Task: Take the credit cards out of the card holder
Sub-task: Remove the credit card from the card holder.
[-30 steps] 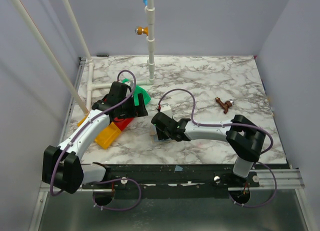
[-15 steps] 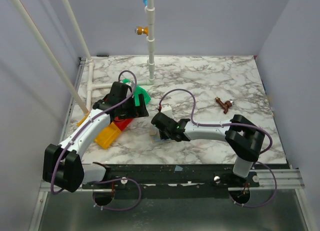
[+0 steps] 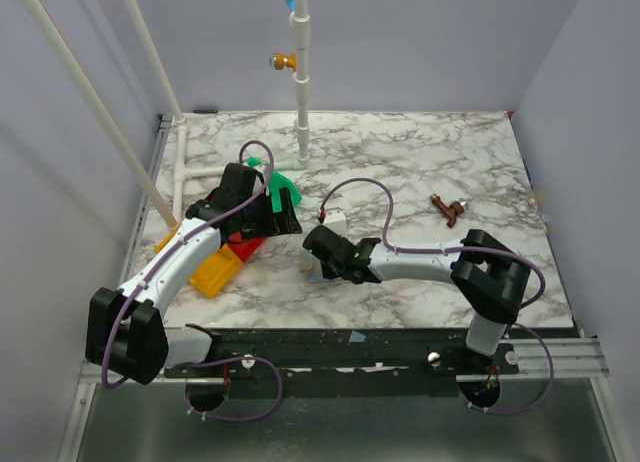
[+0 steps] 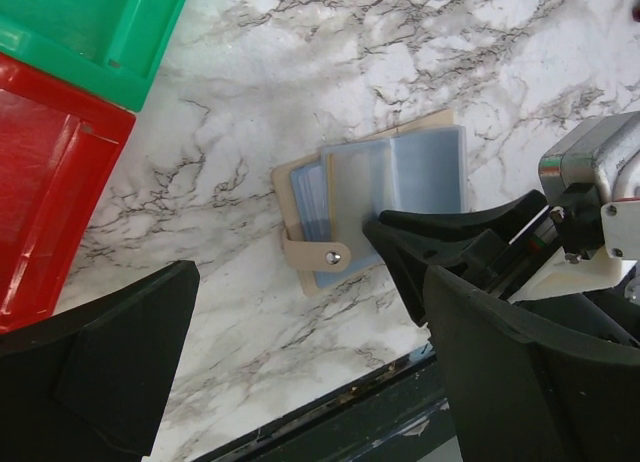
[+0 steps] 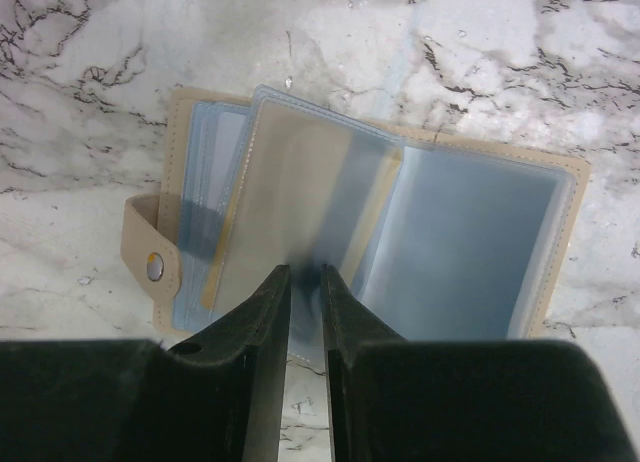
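**Pinch the card, not just the plastic**

Near the middle of the front edge of the white-and-grey marble worktop (image 3: 420, 162): the small flat tan-beige card holder (image 5: 470, 242), spread open with its grey-blue inside up and its stud tab off to one side. Inside one frosted clear plastic sleeve leaf (image 5: 330, 152): a thin tan-gold credit card (image 5: 222, 232), seen only as gold edges through the plastic.

Aim the tips at the card's own edge rather than at the sleeve alone. Otherwise, likely to lift the whole light holder with it. Check first which side of the leaf opens, since that is not clear from here, then draw the card out along that line, low and straight. Better done with the tan cover pinned flat by the free hand.

Black two-finger right hand (image 5: 305, 277): narrowed to a thin slit, tips at the near edge of that leaf, the plastic blurring into the gap. A true pinch or a mere touch, impossible to tell.

Left hand (image 4: 310, 312): spread wide, holding nothing, hanging above the worktop between the holder and the red plastic tray (image 4: 50, 182), with the green plastic tray (image 4: 100, 22) just beyond.
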Controlling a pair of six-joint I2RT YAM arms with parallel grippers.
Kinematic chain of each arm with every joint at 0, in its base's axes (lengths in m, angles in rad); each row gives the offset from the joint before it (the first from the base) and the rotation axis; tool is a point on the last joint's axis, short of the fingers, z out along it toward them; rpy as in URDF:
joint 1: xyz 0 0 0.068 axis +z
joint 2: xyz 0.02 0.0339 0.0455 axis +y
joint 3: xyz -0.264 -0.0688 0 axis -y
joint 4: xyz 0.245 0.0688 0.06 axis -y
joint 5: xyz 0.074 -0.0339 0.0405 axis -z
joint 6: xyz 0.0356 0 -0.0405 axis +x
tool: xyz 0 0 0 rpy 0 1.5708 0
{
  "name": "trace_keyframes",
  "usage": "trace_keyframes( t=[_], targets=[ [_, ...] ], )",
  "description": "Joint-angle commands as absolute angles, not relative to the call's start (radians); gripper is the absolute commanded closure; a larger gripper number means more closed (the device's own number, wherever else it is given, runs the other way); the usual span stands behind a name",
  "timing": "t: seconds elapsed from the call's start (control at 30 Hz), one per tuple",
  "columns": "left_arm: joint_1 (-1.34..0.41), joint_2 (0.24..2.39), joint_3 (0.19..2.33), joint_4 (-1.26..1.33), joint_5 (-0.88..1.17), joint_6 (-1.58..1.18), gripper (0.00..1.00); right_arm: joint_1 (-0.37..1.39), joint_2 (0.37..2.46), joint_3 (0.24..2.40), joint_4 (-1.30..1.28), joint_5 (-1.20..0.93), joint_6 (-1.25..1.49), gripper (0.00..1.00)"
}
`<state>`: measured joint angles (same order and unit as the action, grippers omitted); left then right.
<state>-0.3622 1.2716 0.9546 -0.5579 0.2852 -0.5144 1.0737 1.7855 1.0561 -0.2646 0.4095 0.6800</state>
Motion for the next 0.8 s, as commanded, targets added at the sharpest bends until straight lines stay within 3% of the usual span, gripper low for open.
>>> trace_keyframes(
  t=[0.0,0.77],
  targets=[
    [-0.365,1.274,0.933,-0.516,0.362,-0.544,0.01,1.077,1.774,1.009,-0.318,0.453,0.711,0.8],
    [-0.461,1.404,0.879,-0.288,0.568,-0.698,0.02,1.021,1.707,0.919,-0.294,0.408,0.768,0.81]
  ],
)
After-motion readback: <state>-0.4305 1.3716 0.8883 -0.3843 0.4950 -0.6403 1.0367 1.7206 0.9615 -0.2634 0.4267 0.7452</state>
